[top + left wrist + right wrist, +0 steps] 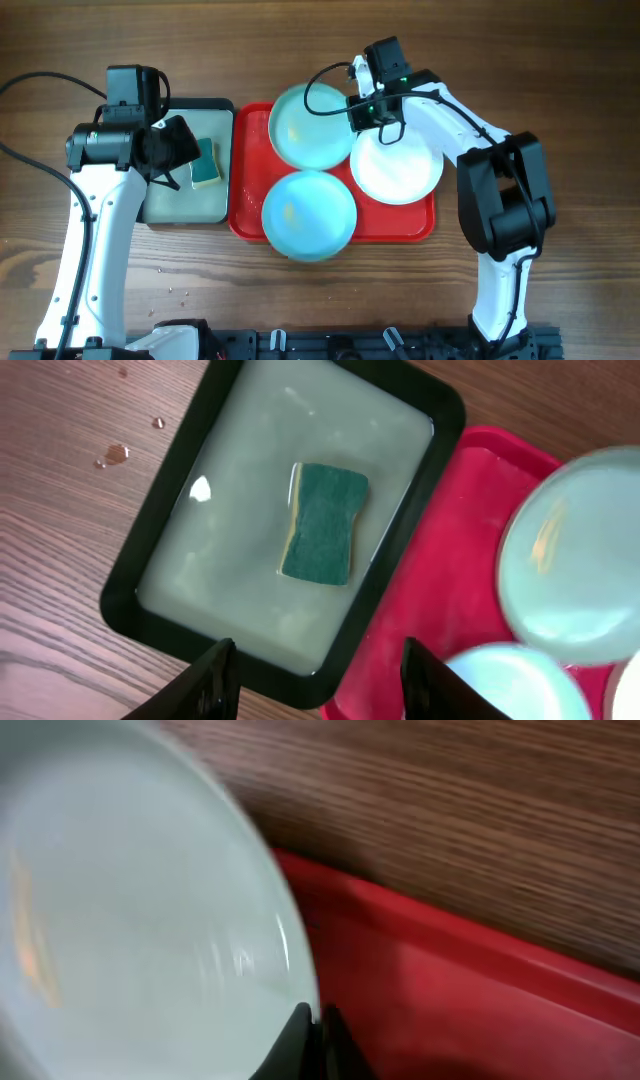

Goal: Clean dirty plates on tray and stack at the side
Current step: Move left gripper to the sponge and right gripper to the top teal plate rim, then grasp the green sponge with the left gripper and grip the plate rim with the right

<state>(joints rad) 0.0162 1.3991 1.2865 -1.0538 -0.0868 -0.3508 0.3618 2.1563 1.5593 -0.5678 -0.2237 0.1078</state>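
The red tray [250,215] holds three plates: an aqua plate [310,125] at the back, an aqua plate [308,215] at the front and a white plate [398,170] on the right. My right gripper [362,115] is shut on the right rim of the back aqua plate [130,920], the rim pinched between its fingers [315,1020]. My left gripper [315,680] is open and empty, hovering over the black-rimmed tray. The red tray [440,560] and two aqua plates [570,550] show in the left wrist view.
A black-rimmed grey-green tray [170,205] left of the red tray holds pale liquid and a green-and-yellow sponge [205,165], also in the left wrist view [322,522]. Small drops lie on the wooden table [115,455].
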